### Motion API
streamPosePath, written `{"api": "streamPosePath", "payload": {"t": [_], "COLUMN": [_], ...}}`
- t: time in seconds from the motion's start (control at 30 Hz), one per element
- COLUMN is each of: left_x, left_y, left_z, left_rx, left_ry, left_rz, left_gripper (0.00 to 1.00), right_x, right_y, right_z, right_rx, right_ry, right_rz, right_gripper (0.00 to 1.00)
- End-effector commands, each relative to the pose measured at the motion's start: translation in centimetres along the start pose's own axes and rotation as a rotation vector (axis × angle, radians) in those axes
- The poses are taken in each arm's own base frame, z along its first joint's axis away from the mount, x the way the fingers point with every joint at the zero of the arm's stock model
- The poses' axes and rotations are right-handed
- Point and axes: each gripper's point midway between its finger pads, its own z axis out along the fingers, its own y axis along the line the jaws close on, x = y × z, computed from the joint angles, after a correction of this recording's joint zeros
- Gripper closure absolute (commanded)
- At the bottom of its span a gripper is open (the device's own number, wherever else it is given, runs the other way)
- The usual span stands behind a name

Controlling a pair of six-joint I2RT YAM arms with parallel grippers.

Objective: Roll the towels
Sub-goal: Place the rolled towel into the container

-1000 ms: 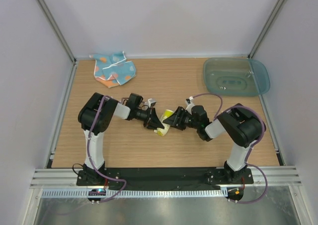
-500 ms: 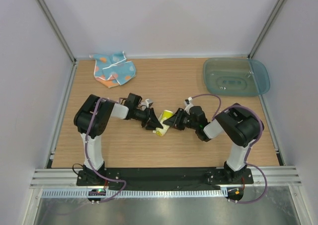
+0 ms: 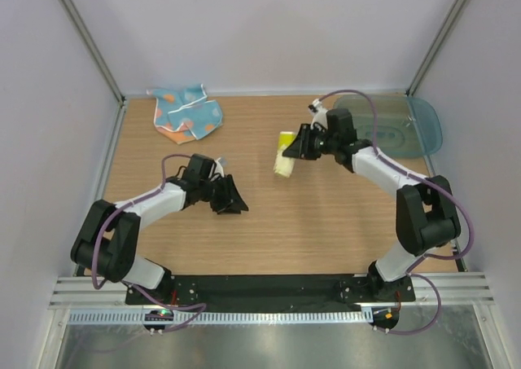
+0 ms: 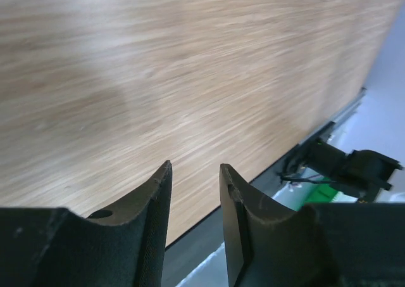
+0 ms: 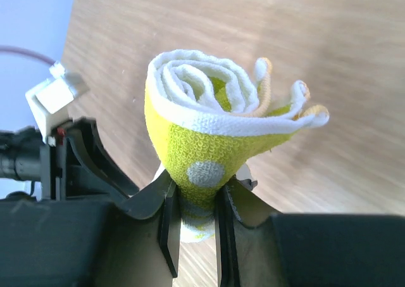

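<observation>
Your right pincer [image 5: 195, 201] clamps the rolled yellow towel [image 3: 284, 154] toward 1 o'clock over the counter [image 3: 326, 222]. Your left pincer [image 3: 234, 204], at 8 o'clock, stands slightly parted, empty. The blue towel [image 3: 187, 113] lies crumpled at 11 o'clock.

We get the yellow towel [image 5: 190, 147] up close: nubbly terry cloth, matt, white edging soft. The right pincer [image 5: 195, 199] and left pincer [image 4: 195, 173] look like matt black plastic. The surface [image 3: 326, 214] shows smooth pale wood grain. The tray [image 3: 425, 141] is translucent teal plastic, the blue towel [image 3: 187, 113] thin matt cloth.
</observation>
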Motion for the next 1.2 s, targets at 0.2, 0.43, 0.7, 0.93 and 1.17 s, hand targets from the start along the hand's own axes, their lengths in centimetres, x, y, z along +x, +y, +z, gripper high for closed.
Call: {"api": "streamPosePath", "payload": {"t": [0.2, 0.43, 0.7, 0.93, 1.17], "left_x": [3.5, 5.7, 5.8, 5.8, 5.8], "left_y": [5.1, 8.0, 8.0, 8.2, 8.2], "left_z": [0.5, 1.9, 2.6, 2.9, 3.1], "left_rx": [-0.159, -0.179, -0.188, -0.195, -0.199], "left_ry": [-0.044, -0.023, -0.051, -0.054, -0.041], "left_rz": [0.086, 0.079, 0.125, 0.133, 0.128], "left_gripper": [0.68, 0.75, 0.76, 0.76, 0.78], "right_x": [-9.2, -16.2, -15.1, -14.3, -14.7], "right_y": [-4.0, -8.4, -14.3, -18.7, -22.2], "right_z": [-8.9, -14.0, -12.1, -9.0, -7.5], "right_rx": [0.108, 0.118, 0.106, 0.092, 0.081], "right_ry": [0.094, 0.030, 0.066, 0.102, 0.112], "right_rz": [-0.102, -0.061, 0.036, 0.042, 0.058], "right_gripper": [0.99, 0.99, 0.99, 0.99, 0.99]}}
